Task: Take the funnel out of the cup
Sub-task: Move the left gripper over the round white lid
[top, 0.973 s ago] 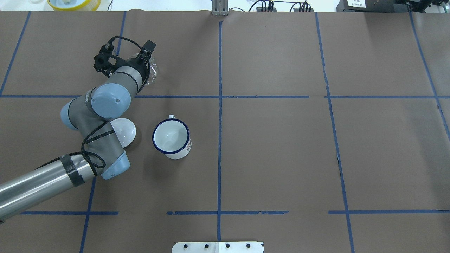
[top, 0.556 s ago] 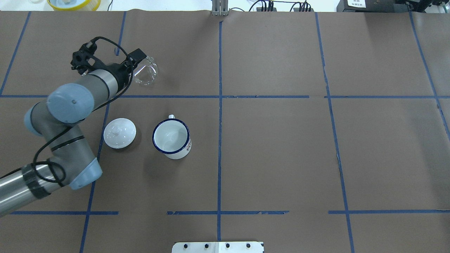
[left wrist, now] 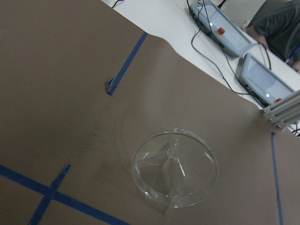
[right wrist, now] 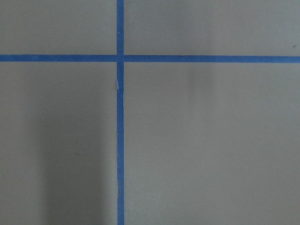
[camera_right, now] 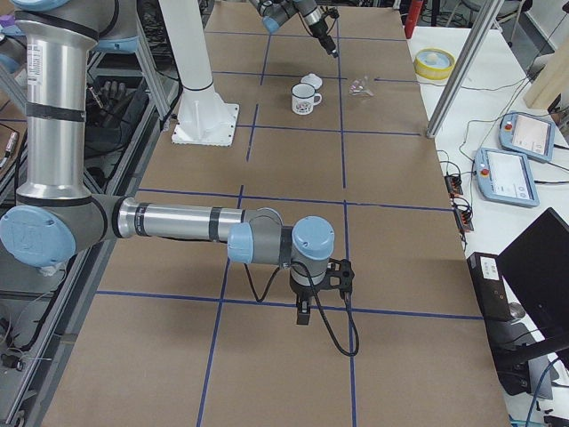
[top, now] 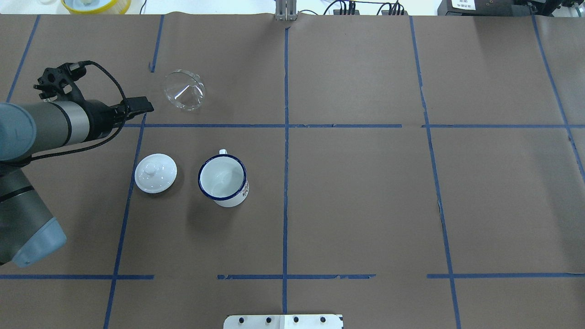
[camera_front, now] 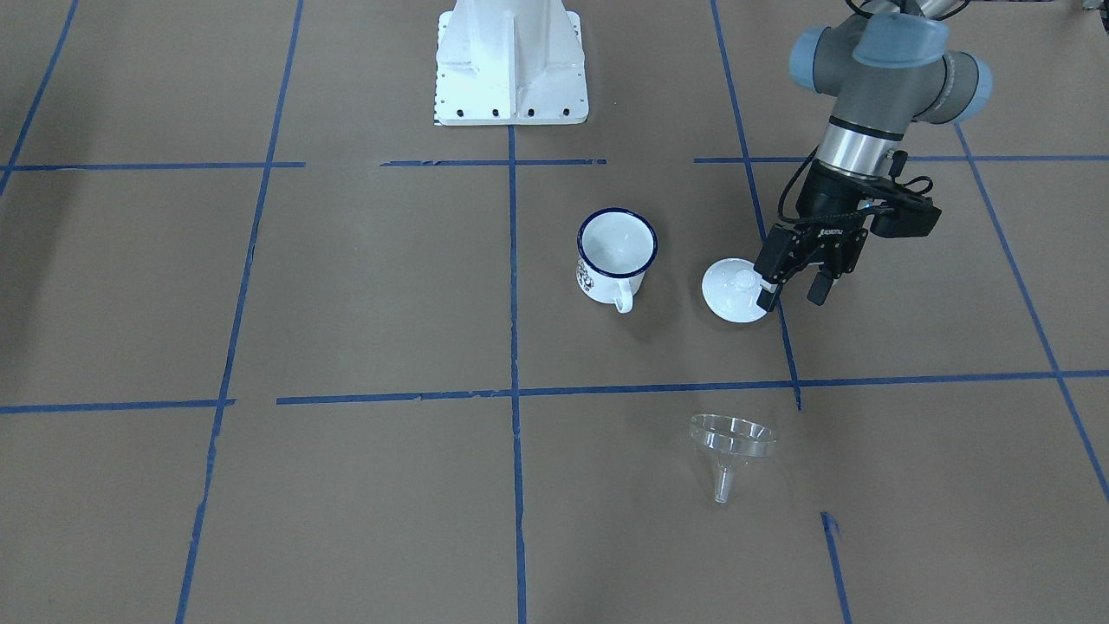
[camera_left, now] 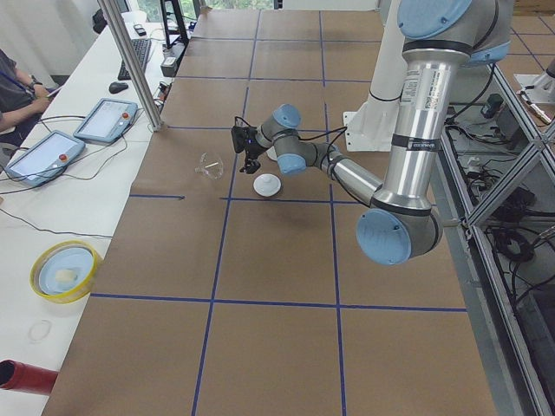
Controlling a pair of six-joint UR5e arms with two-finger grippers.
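Note:
The clear funnel [top: 184, 90] lies tipped on its side on the brown paper, apart from the cup; it also shows in the front view [camera_front: 730, 442] and the left wrist view [left wrist: 174, 168]. The white enamel cup [top: 223, 178] with the dark blue rim stands upright and empty, handle toward the far side [camera_front: 616, 251]. My left gripper [camera_front: 793, 295] is open and empty, raised beside the white lid, left of the funnel in the overhead view [top: 145, 106]. My right gripper [camera_right: 305, 307] shows only in the exterior right view, far from both; it is open and empty.
A white domed lid with a knob [top: 155, 172] sits just left of the cup. The white robot base plate [camera_front: 509, 61] stands at the table's robot side. A yellow bowl [top: 96, 4] and control pendants [left wrist: 267, 79] lie beyond the far edge.
My left gripper has drawn back from the funnel to the left and toward the robot. The funnel stays lying on the paper, and the arm no longer covers the lid.

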